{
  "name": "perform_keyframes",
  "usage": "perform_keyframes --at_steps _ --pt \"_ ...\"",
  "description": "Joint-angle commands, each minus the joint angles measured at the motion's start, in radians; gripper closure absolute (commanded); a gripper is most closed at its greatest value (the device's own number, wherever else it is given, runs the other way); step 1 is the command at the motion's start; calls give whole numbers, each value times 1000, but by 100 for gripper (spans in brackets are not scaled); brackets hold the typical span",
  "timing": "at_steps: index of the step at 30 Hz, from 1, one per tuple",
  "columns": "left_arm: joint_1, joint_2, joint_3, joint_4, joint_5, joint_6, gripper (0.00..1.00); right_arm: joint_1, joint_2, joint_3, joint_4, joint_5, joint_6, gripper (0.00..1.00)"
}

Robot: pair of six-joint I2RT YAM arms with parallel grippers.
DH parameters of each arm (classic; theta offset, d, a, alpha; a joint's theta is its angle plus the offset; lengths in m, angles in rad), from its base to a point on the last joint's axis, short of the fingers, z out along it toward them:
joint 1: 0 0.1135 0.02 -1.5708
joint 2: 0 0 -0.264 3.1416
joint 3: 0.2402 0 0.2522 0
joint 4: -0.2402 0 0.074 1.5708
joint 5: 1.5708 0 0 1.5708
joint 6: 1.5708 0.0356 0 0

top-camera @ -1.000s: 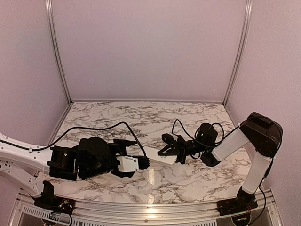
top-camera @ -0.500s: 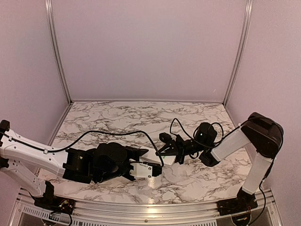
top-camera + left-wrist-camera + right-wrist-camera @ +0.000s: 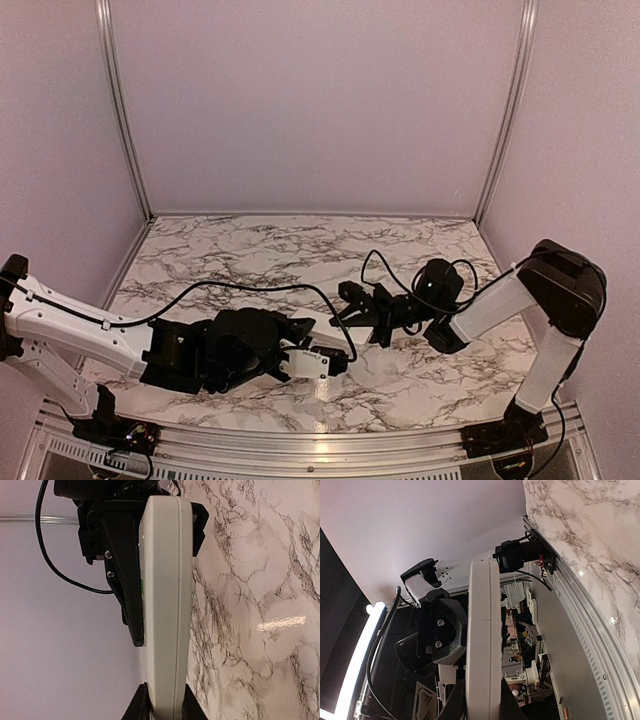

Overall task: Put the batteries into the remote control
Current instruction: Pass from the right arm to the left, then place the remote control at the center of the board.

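Observation:
The remote control (image 3: 336, 338), a white slab, hangs above the marble table between both grippers. In the left wrist view the remote control (image 3: 165, 605) runs edge-on up the frame. My left gripper (image 3: 165, 702) is shut on its near end, a black finger pressed on each side. My right gripper's black finger (image 3: 125, 580) lies against the far end. In the right wrist view the remote control (image 3: 482, 630) again shows edge-on, with my right gripper (image 3: 482, 700) shut on it. From above, the left gripper (image 3: 322, 358) and right gripper (image 3: 350, 318) meet at the remote. The batteries are out of view.
The marble table (image 3: 300, 250) is walled by lilac panels at the back and both sides. A black cable (image 3: 230, 287) trails over the table from the left arm, and another loops above the right wrist (image 3: 375, 262). A metal rail (image 3: 320, 440) runs along the near edge.
My left arm has moved right to the remote, and its jaws have closed on the near end. The right gripper has kept its hold and barely shifted.

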Motion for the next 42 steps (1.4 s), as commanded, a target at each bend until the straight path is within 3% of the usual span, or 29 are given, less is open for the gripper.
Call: perform_keyframes --at_steps 1,5,10,16,20,27,28,30,36,42 --pt "-8 6 19 78 -23 -37 95 5 -30 29 460 7 -53 79" --pt "-12 -8 14 81 -34 -48 100 -25 -55 30 405 7 -80 64" --pt "-12 -46 -4 82 -20 -83 100 -98 -165 21 115 10 -287 52" --pt "-2 -96 4 25 44 -227 100 -191 -345 120 -538 49 -807 45" --pt "47 -142 28 -20 100 -420 100 -249 -438 215 -923 169 -1150 36" --pt "233 -214 57 -76 298 -818 100 -323 -546 238 -1056 301 -1359 22" --pt "263 -217 57 -79 317 -867 100 -324 -561 243 -1076 323 -1393 12" --pt "317 -217 61 -85 374 -964 100 -324 -603 244 -1096 376 -1464 2" --pt "477 -169 60 -81 647 -1245 100 -325 -693 233 -1127 492 -1597 1" --pt "580 -77 33 -5 927 -1399 100 -325 -665 232 -1154 475 -1620 1"
